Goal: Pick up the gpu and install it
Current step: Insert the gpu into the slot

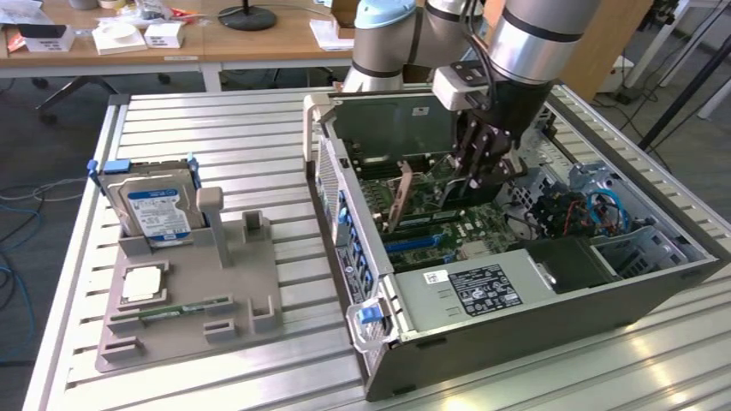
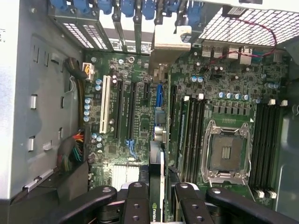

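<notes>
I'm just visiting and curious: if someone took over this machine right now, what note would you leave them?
Gripper: shut on the graphics card, which is held on edge.
Where: inside the open computer case, low over the main board and its slots.
Done: card picked up and brought into the case.
Left: the card is not yet let go, and I cannot tell whether it sits in a slot.

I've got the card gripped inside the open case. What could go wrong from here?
1. The fingers hold the gpu edge-on over several close parallel slots. A slight offset could press it into the wrong one or scrape the motherboard.
2. Its bracket end sits close to the blue latches on the rear wall and might snag.
3. The memory sticks alongside leave little side room.
</notes>
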You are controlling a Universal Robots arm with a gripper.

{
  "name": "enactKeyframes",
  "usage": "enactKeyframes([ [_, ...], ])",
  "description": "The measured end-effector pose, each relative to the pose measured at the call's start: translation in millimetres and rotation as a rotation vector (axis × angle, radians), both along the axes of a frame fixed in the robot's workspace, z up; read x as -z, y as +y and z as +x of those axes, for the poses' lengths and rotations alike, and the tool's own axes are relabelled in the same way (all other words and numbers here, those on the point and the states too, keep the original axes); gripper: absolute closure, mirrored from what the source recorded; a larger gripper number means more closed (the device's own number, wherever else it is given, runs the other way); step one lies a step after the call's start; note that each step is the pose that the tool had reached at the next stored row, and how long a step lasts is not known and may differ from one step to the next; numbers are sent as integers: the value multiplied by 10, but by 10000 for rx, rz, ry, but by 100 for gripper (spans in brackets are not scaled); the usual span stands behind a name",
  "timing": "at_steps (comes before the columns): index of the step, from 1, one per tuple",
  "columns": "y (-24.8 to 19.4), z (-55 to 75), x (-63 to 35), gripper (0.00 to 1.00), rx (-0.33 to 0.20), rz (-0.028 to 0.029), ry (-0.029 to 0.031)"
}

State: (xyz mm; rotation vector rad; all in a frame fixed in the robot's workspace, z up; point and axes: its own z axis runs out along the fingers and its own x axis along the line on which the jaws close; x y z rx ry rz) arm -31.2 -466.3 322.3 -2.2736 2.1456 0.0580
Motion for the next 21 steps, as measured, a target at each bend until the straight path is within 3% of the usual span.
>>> enactKeyframes([
  [13, 19, -28, 34, 74, 193, 22, -11],
  [21, 19, -29, 147, 74, 224, 24, -12],
])
